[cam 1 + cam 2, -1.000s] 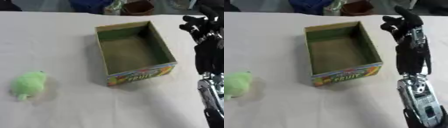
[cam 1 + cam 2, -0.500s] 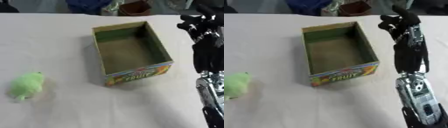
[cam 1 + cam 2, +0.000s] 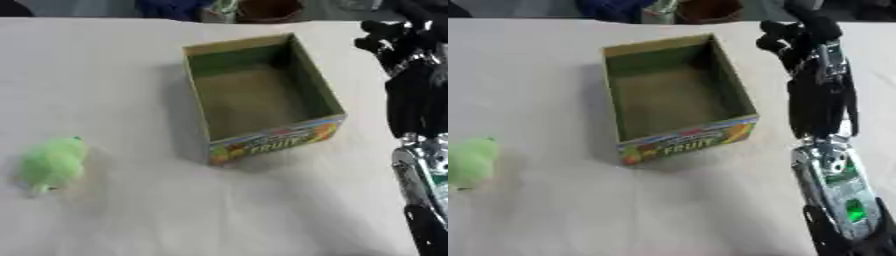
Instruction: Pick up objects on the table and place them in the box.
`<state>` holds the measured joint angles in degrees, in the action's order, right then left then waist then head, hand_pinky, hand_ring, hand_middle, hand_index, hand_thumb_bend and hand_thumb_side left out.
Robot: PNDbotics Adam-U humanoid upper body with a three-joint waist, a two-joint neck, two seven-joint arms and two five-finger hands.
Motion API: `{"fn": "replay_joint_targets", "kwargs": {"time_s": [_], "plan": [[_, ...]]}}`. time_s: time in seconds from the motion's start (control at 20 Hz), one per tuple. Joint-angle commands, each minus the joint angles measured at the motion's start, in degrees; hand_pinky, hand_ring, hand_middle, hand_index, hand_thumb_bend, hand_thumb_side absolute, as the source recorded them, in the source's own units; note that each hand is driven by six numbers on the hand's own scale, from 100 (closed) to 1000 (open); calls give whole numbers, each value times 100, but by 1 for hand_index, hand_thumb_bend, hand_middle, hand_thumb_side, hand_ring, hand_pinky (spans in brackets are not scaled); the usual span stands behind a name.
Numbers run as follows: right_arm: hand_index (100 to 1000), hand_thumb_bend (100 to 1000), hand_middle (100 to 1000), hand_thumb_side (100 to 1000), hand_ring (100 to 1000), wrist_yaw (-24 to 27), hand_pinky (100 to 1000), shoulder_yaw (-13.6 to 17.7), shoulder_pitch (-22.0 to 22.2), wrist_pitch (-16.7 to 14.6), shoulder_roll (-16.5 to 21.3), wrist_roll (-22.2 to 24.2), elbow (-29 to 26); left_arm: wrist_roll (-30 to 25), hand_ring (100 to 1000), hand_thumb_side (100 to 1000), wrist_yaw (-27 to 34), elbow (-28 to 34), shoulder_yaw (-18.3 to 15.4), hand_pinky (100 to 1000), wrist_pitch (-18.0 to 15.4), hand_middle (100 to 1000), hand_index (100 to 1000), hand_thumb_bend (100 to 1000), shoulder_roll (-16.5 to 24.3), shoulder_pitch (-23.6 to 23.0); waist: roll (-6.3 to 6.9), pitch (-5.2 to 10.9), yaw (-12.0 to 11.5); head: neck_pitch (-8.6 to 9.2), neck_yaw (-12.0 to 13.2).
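Observation:
A green plush toy lies on the white table at the left, well apart from everything else. An open cardboard box with fruit print on its front wall stands in the middle, and its inside is bare. My right hand hangs above the table just right of the box's far right corner, fingers relaxed and holding nothing. Its black and silver forearm runs down the right side. My left hand shows in neither view.
At the table's far edge sit a dark blue thing and a brown container. Bare tabletop lies between the toy and the box and in front of the box.
The whole picture has drifted a little to the left, so the camera has moved. The toy, the box and my right hand keep their places relative to each other.

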<state>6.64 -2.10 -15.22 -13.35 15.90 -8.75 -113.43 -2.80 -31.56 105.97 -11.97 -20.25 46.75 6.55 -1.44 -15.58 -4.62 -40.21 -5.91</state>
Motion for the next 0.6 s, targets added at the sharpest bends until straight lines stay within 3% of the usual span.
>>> {"fn": "replay_joint_targets", "kwargs": {"time_s": [0.05, 0.3, 0.6], "plan": [[862, 100, 540, 980, 797, 1, 747, 0, -38, -19, 102, 42, -116, -165, 676, 769, -82, 131, 195, 625, -159, 708, 881, 100, 474, 204, 6, 70, -4, 67, 20], [863, 100, 540, 981, 798, 9, 748, -12, -34, -26, 107, 64, -116, -420, 687, 695, -104, 22, 665, 633, -434, 720, 896, 100, 741, 516, -13, 77, 2, 137, 38], [864, 100, 540, 980, 799, 13, 749, -34, -13, -6, 99, 97, -116, -947, 717, 702, -22, -135, 1109, 657, -649, 752, 908, 100, 734, 940, -1, 97, 20, 173, 108]]}}
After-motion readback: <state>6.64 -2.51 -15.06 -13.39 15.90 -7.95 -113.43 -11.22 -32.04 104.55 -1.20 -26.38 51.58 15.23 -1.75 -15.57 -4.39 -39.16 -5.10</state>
